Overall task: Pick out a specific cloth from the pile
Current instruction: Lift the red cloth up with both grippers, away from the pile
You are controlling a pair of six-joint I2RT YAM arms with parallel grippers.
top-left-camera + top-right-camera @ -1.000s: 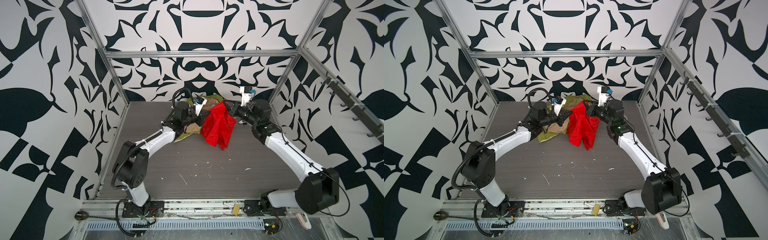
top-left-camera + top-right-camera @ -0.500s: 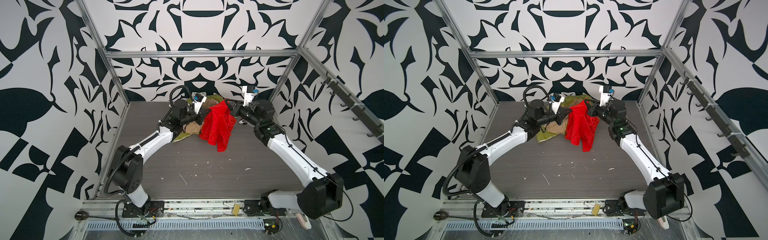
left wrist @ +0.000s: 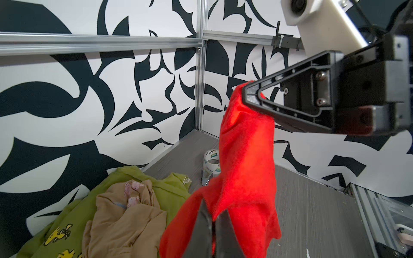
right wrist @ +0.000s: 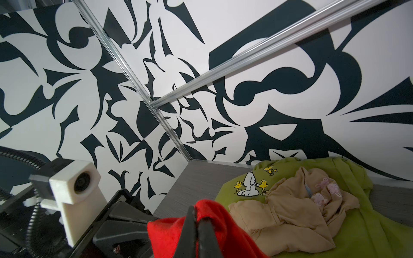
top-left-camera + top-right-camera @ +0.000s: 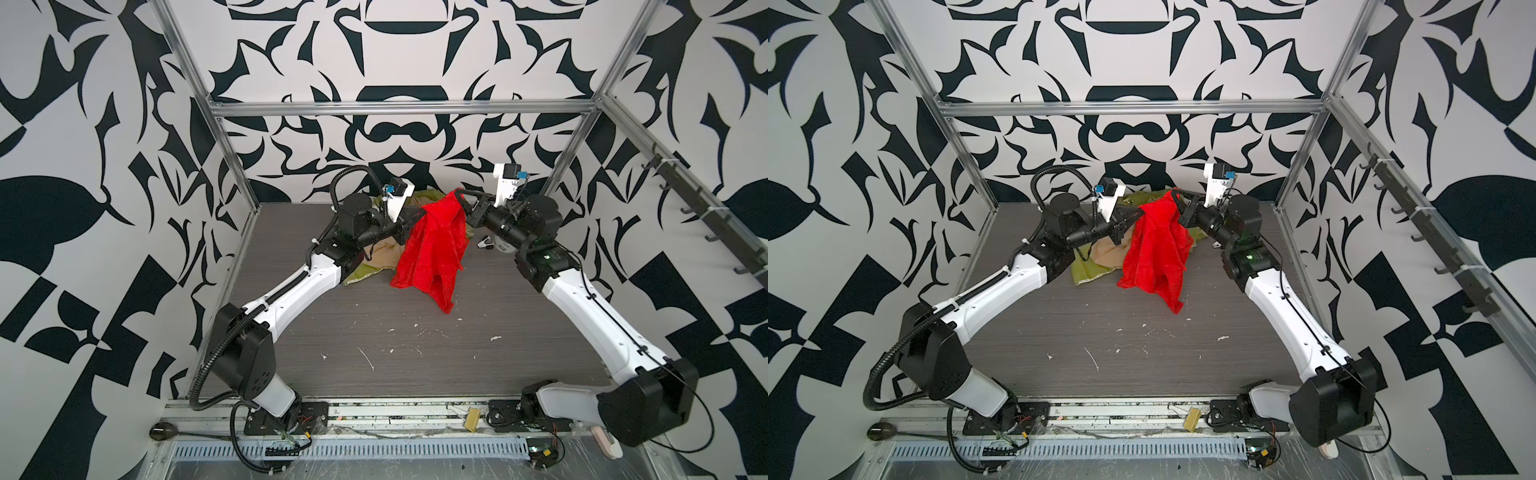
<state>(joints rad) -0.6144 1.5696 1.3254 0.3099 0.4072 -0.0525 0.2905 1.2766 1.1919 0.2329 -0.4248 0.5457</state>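
The cloth, bright red, hangs in the air between my two grippers in both top views. My left gripper is shut on one upper edge, as the left wrist view confirms. My right gripper is shut on the top corner, with red fabric folded over its closed tips. The pile lies behind and to the left of the hanging cloth. It is a tan cloth on an olive-green one with a cartoon dog print. Whether the cloth's lowest tip touches the table I cannot tell.
A roll of tape and a small metal clip lie on the table near the right arm's wrist. White scraps dot the grey table. The patterned back wall stands close behind the pile. A rail of hooks runs along the right wall.
Both grippers have lifted the red cloth a little higher and slightly away from the back wall. Both arms have drawn back a little. Both grips stay the same.
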